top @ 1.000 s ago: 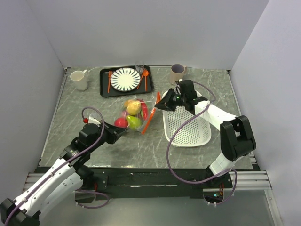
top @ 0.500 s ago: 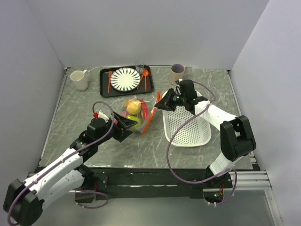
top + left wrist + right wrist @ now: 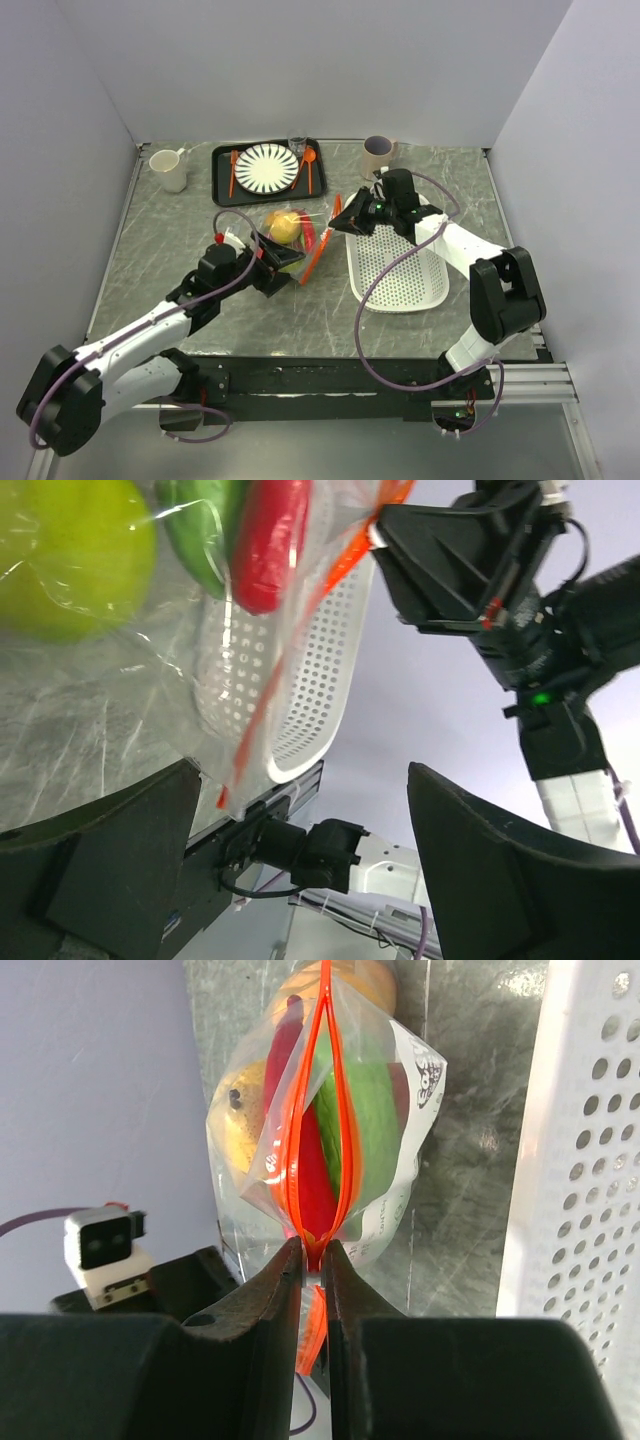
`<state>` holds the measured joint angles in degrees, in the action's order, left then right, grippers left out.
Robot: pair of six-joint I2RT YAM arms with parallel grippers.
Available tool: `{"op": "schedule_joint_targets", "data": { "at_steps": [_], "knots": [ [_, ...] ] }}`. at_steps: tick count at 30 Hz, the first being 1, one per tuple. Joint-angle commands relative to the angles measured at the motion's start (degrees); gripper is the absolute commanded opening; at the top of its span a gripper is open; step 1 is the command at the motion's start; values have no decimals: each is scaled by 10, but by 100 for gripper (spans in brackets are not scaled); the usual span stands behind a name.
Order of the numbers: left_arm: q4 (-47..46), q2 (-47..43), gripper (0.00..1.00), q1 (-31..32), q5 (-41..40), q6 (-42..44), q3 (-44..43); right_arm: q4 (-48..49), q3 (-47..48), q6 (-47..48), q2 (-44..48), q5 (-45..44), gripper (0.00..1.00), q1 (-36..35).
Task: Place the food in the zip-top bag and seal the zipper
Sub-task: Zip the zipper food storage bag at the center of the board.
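Observation:
The zip-top bag (image 3: 291, 236) lies mid-table with the food inside: a yellow fruit (image 3: 243, 1110), a red piece (image 3: 316, 1182) and a green piece (image 3: 368, 1125). My right gripper (image 3: 312, 1248) is shut partway along the orange zipper (image 3: 300, 1110), whose two strips bow apart above the jaws. In the top view that gripper (image 3: 340, 222) is at the bag's right edge. My left gripper (image 3: 274, 270) is at the bag's near end, jaws wide open. From its wrist, the left gripper (image 3: 300, 780) holds nothing, and the bag (image 3: 150, 680) lies just ahead.
A white perforated basket (image 3: 400, 270) lies right of the bag, under the right arm. At the back is a black tray (image 3: 222, 190) with a striped plate (image 3: 267, 167), orange cutlery and a glass. A white mug (image 3: 169, 169) stands back left, another mug (image 3: 377, 156) back right.
My left arm has reached forward to the bag's near end and its gripper has gone from shut to wide open. The right gripper has kept its hold on the zipper.

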<state>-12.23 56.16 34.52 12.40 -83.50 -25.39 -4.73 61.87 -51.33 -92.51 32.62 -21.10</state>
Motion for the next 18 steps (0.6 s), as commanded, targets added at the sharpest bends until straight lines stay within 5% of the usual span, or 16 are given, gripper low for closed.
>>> {"op": "schedule_joint_targets", "data": {
  "at_steps": [1, 14, 18],
  "knots": [
    [-41, 25, 88, 9, 12, -3, -23, 20, 7, -3, 34, 5, 18, 0],
    [-39, 62, 88, 13, -48, 4, -51, 18, -3, -3, 46, 12, 18, -8],
    [-68, 91, 70, 13, -44, 5, -65, 19, -5, -5, 47, 17, 18, -11]
  ]
}}
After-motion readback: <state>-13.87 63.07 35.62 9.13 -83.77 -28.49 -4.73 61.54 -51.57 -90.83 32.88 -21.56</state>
